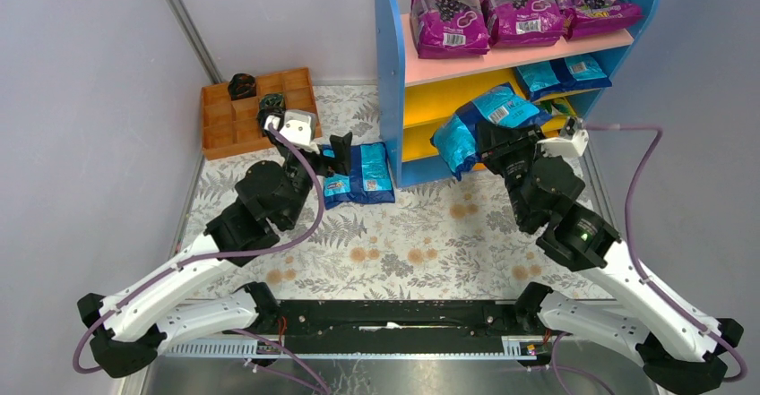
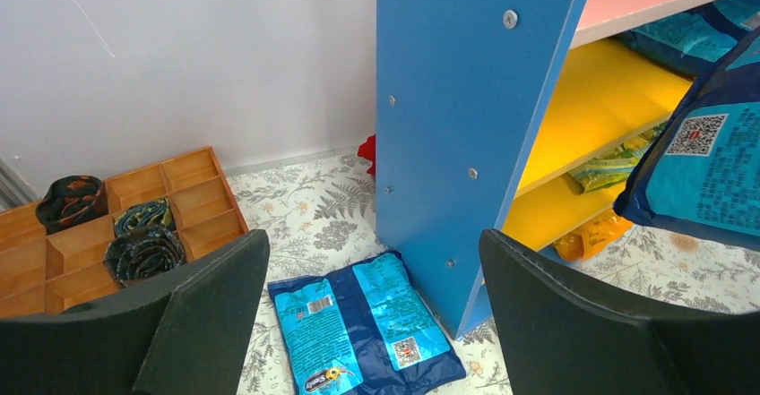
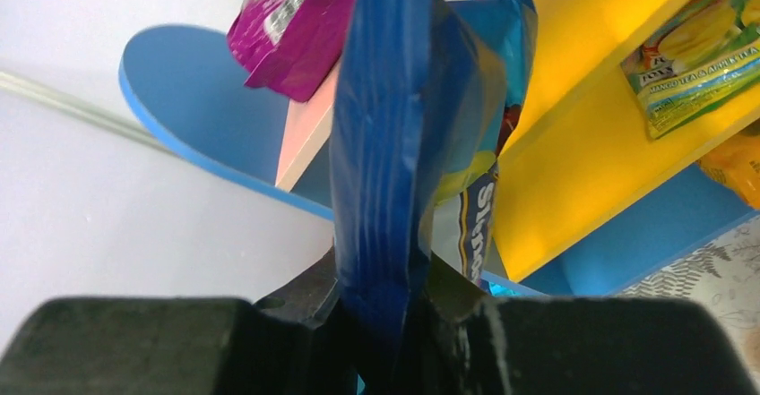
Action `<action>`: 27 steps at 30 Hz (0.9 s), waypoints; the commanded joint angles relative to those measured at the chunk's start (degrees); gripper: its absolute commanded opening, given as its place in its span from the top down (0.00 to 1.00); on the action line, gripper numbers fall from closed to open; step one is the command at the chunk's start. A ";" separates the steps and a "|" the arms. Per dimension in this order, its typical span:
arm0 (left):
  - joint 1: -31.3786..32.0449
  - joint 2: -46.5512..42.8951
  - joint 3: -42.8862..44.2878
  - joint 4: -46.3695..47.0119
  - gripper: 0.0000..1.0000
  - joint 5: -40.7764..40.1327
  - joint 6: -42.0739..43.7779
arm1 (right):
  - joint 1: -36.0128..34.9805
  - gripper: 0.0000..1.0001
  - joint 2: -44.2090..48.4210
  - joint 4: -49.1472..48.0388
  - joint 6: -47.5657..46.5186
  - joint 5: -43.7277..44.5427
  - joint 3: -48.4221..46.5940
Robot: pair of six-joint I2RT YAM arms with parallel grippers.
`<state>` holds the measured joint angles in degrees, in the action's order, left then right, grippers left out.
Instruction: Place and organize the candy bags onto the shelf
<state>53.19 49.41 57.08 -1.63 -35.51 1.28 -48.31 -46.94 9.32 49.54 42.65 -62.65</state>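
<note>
A: Your right claw [image 3: 381,323] is pinched narrow on the edge of a blue candy bag [image 3: 376,144]. It holds the bag upright at the front of the shelf [image 1: 388,72], level with the yellow boards. Any writing?

B: White letters starting "Si" on its side, with the rest folded away. Your left wrist view catches a QR code on its back.

A: And your left claw [image 2: 372,261]?

B: Its jaws are spread wide with nothing between them. It hovers over a second blue bag [image 2: 358,323] lying flat on the table [image 1: 421,234], just beside the shelf's blue side panel. That one shows a barcode, a QR code and what looks like "Candy".

A: The count?

B: Three purple grape-print bags [image 1: 520,10] sit in a row on the pink board. Lower down there's one green-yellow bag [image 3: 695,64], apparently reading "MANGO TEA & APPLE TEA", and one orange bag [image 2: 591,234]. Further blue packs [image 1: 565,74] sit on the upper yellow board; whether one or two, you can't tell.
</note>
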 commanded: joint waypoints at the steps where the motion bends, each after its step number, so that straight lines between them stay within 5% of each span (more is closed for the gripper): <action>1: -0.03 0.34 0.41 1.97 0.09 1.22 0.04 | 0.30 1.00 3.22 -22.38 10.64 10.49 3.00; 9: -0.03 0.58 0.40 1.89 0.09 1.99 -0.31 | 4.01 1.00 1.24 -27.19 17.16 9.28 4.54; 18: -0.05 0.73 0.40 1.72 0.09 2.54 -0.58 | 16.58 1.00 -4.18 -25.91 34.76 -3.24 4.56; 27: -0.04 1.06 0.50 1.72 0.09 3.35 -1.07 | 20.95 1.00 -12.66 -24.04 32.44 -10.41 1.34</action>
<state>53.19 50.50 57.08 -1.72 -33.30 0.82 -28.25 -58.78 -5.50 79.20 36.56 -56.18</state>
